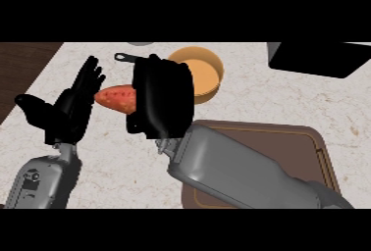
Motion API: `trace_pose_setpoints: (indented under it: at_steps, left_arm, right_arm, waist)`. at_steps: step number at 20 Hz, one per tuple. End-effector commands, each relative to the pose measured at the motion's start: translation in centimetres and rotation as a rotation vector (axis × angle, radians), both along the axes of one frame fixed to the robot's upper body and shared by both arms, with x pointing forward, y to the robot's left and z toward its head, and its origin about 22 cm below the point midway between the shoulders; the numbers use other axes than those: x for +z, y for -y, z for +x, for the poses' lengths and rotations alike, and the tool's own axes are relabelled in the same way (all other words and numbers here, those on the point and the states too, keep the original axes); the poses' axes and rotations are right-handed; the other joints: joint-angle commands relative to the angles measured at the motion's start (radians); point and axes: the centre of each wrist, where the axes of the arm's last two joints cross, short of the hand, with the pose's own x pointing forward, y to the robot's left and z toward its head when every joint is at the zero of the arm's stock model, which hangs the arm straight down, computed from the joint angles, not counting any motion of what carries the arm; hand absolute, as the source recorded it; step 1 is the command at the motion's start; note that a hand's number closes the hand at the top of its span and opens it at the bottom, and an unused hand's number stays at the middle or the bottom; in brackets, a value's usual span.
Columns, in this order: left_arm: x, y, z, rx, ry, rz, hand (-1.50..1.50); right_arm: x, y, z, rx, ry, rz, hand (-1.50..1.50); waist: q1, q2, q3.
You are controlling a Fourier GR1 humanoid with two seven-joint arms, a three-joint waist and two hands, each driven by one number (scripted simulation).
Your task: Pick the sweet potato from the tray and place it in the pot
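The sweet potato [118, 98], reddish orange, is held above the counter by my right hand [163, 98], whose fingers curl round its right end and hide that part. Behind the hand stands the orange pot [205, 73] with a black handle [126, 58] poking out to the left; the hand covers the pot's left side. The brown tray [290, 142] lies at the lower right under my right forearm, with nothing visible on it. My left hand [69, 105] stays open at the left, fingers up, just left of the potato.
A black rectangular object [319, 58] sits at the back right. A dark wooden strip [22, 68] runs along the counter's left edge. A grey object [141, 43] peeks in at the top edge.
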Motion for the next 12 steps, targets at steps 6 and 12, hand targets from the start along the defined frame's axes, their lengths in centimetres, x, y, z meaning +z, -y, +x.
trace_pose_setpoints:
  at_steps: [6,12]
  left_arm:
    - [-0.2,0.1,0.5,0.022,-0.005,0.0,0.0]
    - [0.0,-0.9,0.6,0.02,0.0,-0.001,0.0]
  right_arm:
    - [5.7,-2.6,1.8,-0.264,0.128,0.169,1.5]
    - [6.2,-3.0,3.3,-0.321,0.127,0.232,1.5]
  waist:
    - [-0.028,0.007,0.0]
    - [-0.032,0.01,0.001]
